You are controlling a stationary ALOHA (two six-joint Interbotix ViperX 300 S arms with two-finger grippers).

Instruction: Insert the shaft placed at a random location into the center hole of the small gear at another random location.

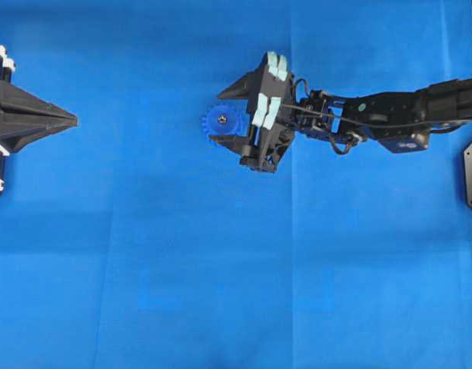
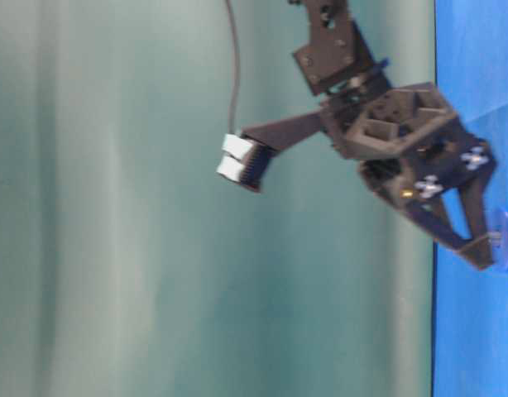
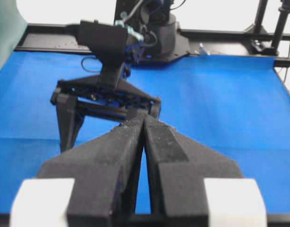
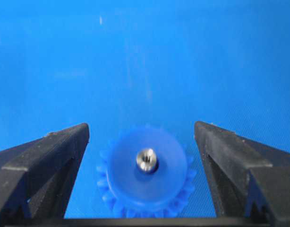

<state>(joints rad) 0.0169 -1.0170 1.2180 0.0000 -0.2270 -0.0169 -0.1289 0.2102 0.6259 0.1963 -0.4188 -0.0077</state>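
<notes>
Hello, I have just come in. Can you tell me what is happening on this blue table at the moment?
The right arm is working over the small gear, a blue toothed wheel lying flat on the blue table. The shaft, a tiny silver pin, stands in the center hole of the gear. The right claw is open, with one finger on each side of the gear and touching neither the gear nor the pin. The left claw is shut and waits at the far side of the table, holding nothing.

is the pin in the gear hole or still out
In. The right wrist view shows the pin standing in the gear hub's centre, with the open right gripper fingers apart on either side.
</notes>
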